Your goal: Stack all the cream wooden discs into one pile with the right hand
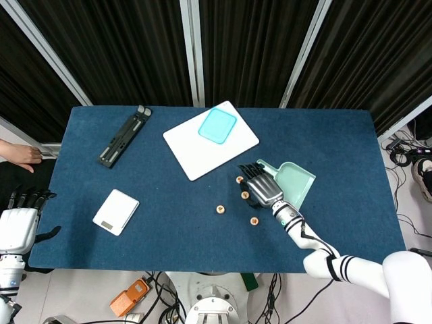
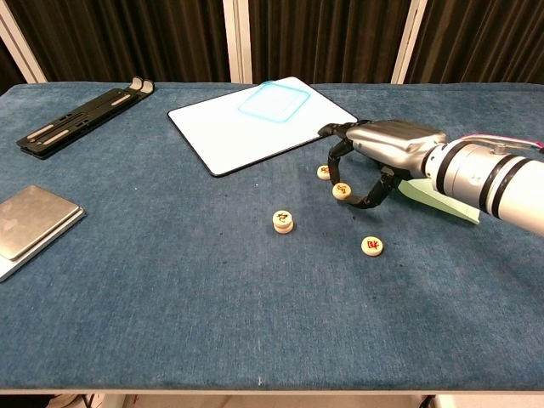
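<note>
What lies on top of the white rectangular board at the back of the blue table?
A translucent turquoise rounded-square lid lies flat on the far right part of the white rectangular board. The rest of the board's top shows bare. Whatever sits beneath the board is covered.

even, fairly bright overhead light fills both views. the dark blue felt-covered table (image 1: pixel 169 202) shows no glare; the flat white rectangular board (image 1: pixel 202 145) reads almost blown out from above. shadows are soft and short, pooled directly under the silver-and-black right hand (image 2: pixel 374 161). the chest view stays sharp throughout. the black pleated curtains (image 1: pixel 256 47) swallow detail.
</note>
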You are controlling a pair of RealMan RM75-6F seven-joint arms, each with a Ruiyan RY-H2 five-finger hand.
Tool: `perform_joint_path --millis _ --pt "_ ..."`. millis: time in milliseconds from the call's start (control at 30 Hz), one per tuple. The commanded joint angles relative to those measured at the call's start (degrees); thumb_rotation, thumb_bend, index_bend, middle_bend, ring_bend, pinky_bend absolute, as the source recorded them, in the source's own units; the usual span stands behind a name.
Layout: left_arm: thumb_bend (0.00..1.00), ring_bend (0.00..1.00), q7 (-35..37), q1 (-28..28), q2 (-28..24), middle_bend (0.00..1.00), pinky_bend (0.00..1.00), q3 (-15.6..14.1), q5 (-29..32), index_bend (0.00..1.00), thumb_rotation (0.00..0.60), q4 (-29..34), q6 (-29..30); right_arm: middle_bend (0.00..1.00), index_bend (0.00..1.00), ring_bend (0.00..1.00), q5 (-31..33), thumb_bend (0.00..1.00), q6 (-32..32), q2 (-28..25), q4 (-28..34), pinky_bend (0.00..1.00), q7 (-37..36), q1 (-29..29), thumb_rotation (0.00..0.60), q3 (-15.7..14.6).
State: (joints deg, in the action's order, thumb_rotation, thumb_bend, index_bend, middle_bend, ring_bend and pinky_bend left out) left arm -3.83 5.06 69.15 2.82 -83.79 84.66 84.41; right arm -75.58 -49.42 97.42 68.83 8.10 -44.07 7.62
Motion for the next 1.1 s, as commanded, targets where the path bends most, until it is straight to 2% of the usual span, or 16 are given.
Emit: perform_joint_path --millis 33,167,333,733,1100 --pt "0.07 0.12 -0.04 0.07 -0.04 0.21 0.01 0.03 -0.03 0.27 0.6 0.07 -0.03 0.07 0.56 0.0 -1.82 0.47 -0.85 -1.72 4.01 0.01 -0.86 -0.26 0.6 0.0" --pt "0.07 0.12 -0.08 0.03 -0.03 0.21 0.01 -0.06 -0.05 0.27 0.6 0.08 -0.04 0.07 0.56 0.0 -3.14 0.47 -0.51 -2.89 8.2 0.01 -1.44 -0.94 0.6 -0.14" --pt "0.07 0.12 -0.01 -0.18 0.02 0.21 0.01 -0.16 0.08 0.27 0.6 -0.02 0.07 0.07 0.56 0.0 -2.8 0.47 1.48 -2.52 10.09 0.01 -0.74 -2.43 0.6 0.06" --pt "0.07 0.12 0.44 -0.26 0.32 0.21 0.01 -0.25 0.48 0.27 0.6 -0.57 -0.35 0.07 0.53 0.0 0.22 0.47 3.7 -1.1 9.73 0.01 3.55 -4.09 0.6 0.12" --pt "0.07 0.12 0.63 -0.1 0.52 0.21 0.01 -0.21 0.51 0.27 0.6 -0.91 -0.62 0.07 0.52 0.0 1.3 0.47 3.98 0.3 8.38 0.01 4.27 -4.79 0.6 0.21"
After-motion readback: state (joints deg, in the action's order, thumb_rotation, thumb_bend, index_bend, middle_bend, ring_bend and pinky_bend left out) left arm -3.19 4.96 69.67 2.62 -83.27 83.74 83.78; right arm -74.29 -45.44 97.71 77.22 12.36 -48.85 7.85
